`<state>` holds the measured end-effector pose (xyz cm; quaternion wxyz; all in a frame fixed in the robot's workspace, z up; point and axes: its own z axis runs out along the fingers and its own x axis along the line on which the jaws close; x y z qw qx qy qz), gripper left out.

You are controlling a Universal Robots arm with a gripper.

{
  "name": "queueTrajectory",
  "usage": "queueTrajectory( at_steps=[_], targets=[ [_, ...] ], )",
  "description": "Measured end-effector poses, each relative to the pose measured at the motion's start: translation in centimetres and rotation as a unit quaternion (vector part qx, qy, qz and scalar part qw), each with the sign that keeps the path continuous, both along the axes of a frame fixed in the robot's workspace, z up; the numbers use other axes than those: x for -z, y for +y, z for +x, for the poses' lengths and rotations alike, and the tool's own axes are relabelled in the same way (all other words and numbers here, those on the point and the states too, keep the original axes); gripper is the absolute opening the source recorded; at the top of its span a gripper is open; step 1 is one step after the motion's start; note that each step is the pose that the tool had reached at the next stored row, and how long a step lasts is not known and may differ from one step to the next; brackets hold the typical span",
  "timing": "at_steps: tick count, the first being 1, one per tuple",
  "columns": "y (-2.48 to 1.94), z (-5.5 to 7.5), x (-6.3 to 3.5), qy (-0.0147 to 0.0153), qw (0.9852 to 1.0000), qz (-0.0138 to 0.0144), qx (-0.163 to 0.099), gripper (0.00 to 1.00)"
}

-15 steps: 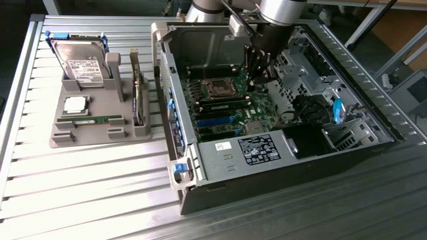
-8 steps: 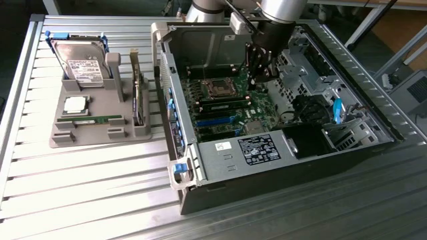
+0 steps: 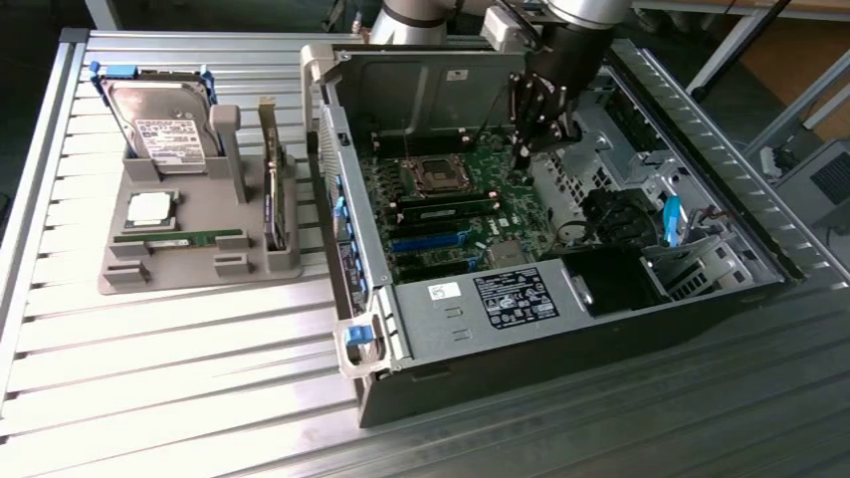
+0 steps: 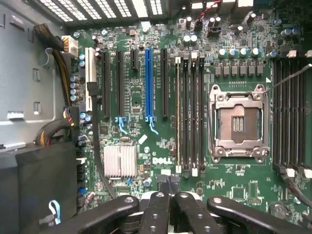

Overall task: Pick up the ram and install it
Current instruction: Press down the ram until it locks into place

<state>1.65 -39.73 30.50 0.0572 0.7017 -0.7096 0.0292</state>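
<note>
Gripper [image 3: 531, 147] was pressed together, holding nothing, hovering over the motherboard [image 4: 146, 146] inside the case [image 3: 558, 329]. Ram [image 3: 179, 238] stood on edge in the tray [image 3: 199, 274], well apart. Judged it light, stiff, fragile; I'd pinch its two faces near the upper long edge, off the chips.

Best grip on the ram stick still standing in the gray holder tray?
The ram stands on edge in a slot at the front of the gray holder, long axis across the exterior view. Probably best to come straight down at mid-length and pinch its two faces near the upper long edge; the ends sit close to the holder's raised blocks. The gripper, shut, hangs over the motherboard.
</note>
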Motion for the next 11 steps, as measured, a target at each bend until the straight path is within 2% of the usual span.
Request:
queueTrajectory(
  at_steps=[2, 4, 11],
  targets=[
    [0.0, 0.43, -0.88, 0.0001, 1.0, -0.0003, 0.0, 0.09],
    [0.01, 0.53, -1.36, 0.0, 1.0, -0.0003, 0.0, 0.09],
    [0.01, 0.54, -1.39, 0.0, 1.0, -0.0003, 0.0, 0.09]
  ],
)
